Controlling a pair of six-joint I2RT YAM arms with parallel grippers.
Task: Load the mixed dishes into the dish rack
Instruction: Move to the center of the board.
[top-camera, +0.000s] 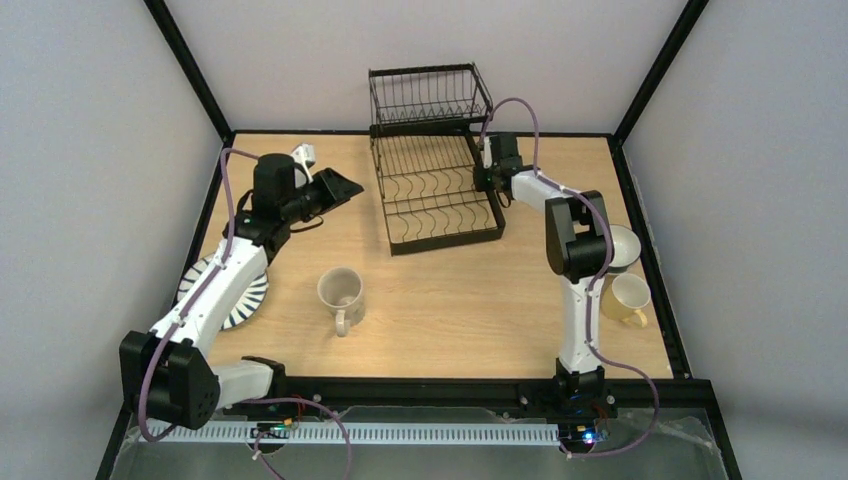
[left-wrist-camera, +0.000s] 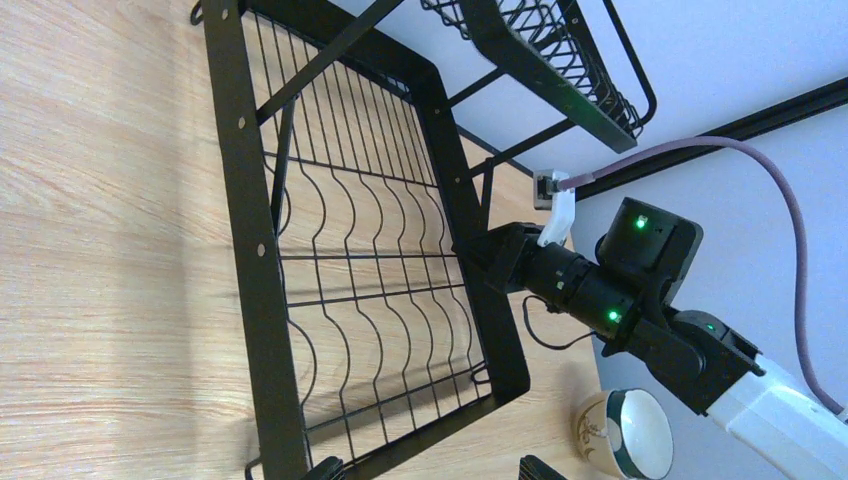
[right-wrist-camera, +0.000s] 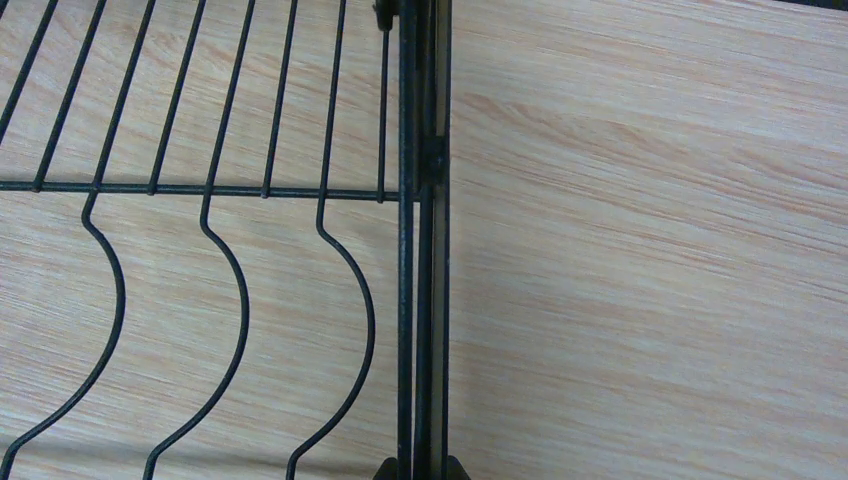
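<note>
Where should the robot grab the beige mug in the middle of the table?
Probably the rim of the beige mug, coming straight down from above: it stands upright with its mouth open, so its thin wall can be pinched.

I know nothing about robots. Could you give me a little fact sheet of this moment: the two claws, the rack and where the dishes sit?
Left gripper: open, empty, hovering left of the dish rack
Right gripper: closed on the rack's right rim
Dish rack: back centre, no dishes in it
Beige mug: upright on the table, in front of the rack
Striped plate: near left, partly under the left arm
Yellow mug and white bowl: right side, beside the right arm
</note>
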